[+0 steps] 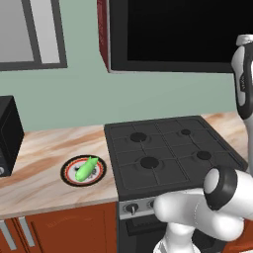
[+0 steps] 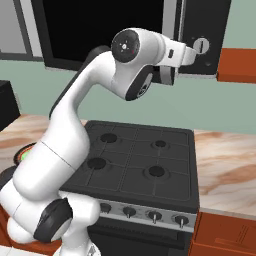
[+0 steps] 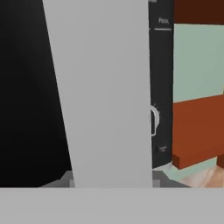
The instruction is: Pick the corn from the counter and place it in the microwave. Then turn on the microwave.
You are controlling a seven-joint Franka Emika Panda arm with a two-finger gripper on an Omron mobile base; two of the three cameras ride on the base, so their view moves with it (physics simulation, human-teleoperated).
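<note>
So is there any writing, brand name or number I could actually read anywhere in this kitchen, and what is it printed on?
Nothing can be read for certain.
Microwave control panel: a small pale mark near the top and another on a button below the dial, both too blurred to read.
Stove knobs: no visible markings.
Plate under the corn: a red and black rim pattern, no text.

Corn (image 1: 86, 168) bright green; plate (image 1: 70, 177) black-and-red rim; counter (image 1: 44, 148) beige, pinkish-brown veins; microwave (image 1: 173, 29) black-fronted.
</note>
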